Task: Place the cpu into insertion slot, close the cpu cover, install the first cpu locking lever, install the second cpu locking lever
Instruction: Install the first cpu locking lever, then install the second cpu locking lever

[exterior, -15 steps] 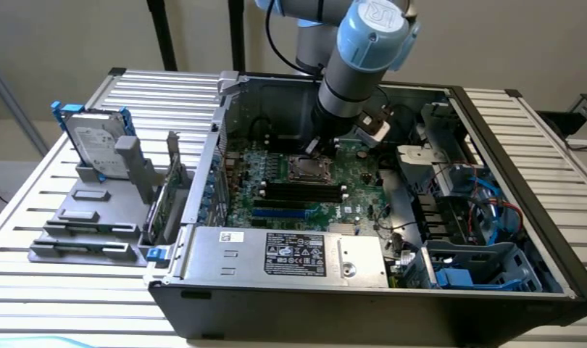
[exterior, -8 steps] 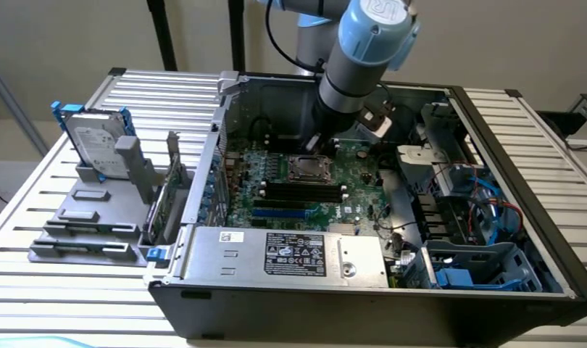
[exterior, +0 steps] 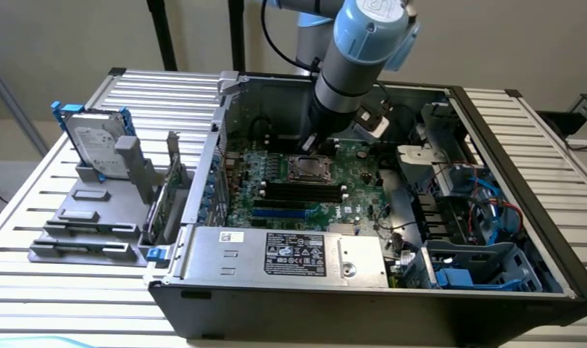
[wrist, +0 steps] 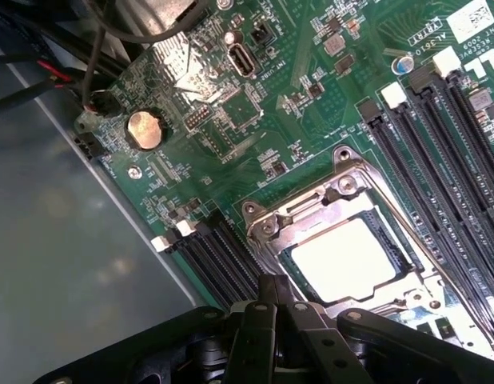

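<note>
An open computer case lies on its side on a slatted metal table, and the robot arm reaches down into it from above. Inside, the green motherboard lies flat, with a silver power supply toward the near edge of the case. A hard drive stands in a grey holder on the exterior view's left, outside the case. The insertion slot sits in the middle of the board beside the long black memory slots. The cpu cover lies closed over it, and the cpu shows silvery through its open centre, seated in the slot. The gripper hangs just above the socket's edge, its fingers pressed together and holding nothing.
</note>
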`<action>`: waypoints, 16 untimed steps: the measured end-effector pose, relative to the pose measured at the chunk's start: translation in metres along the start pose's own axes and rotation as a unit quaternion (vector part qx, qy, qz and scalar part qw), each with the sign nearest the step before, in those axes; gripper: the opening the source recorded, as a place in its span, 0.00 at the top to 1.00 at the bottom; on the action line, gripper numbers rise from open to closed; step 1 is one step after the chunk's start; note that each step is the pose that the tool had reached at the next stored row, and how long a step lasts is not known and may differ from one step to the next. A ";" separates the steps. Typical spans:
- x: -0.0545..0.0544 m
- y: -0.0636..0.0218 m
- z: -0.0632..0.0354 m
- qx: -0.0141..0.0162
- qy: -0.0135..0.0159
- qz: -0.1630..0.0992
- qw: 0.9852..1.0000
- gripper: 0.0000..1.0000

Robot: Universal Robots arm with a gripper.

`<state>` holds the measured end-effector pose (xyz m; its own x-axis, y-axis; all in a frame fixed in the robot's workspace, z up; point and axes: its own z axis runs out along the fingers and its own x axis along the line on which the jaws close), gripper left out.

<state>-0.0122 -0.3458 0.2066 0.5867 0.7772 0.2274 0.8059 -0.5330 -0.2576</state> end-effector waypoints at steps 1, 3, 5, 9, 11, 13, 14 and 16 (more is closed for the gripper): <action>0.000 0.0000 0.0000 0.000 0.000 0.000 1.000 0.89; 0.000 0.0000 0.0000 0.000 0.000 0.000 1.000 0.89; 0.000 0.0000 0.0000 0.000 0.000 0.000 1.000 0.89; 0.000 0.0000 0.0000 0.000 0.000 0.000 1.000 0.89; 0.000 0.0000 0.0000 0.000 0.000 0.000 1.000 0.89; 0.000 0.0000 0.0000 0.000 0.000 0.000 1.000 0.89; 0.000 0.0000 -0.0001 0.000 0.000 0.000 1.000 0.89; -0.002 0.0012 -0.0012 0.000 0.000 0.000 1.000 0.89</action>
<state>-0.0124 -0.3485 0.2069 0.5868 0.7772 0.2271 0.8058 -0.5330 -0.2581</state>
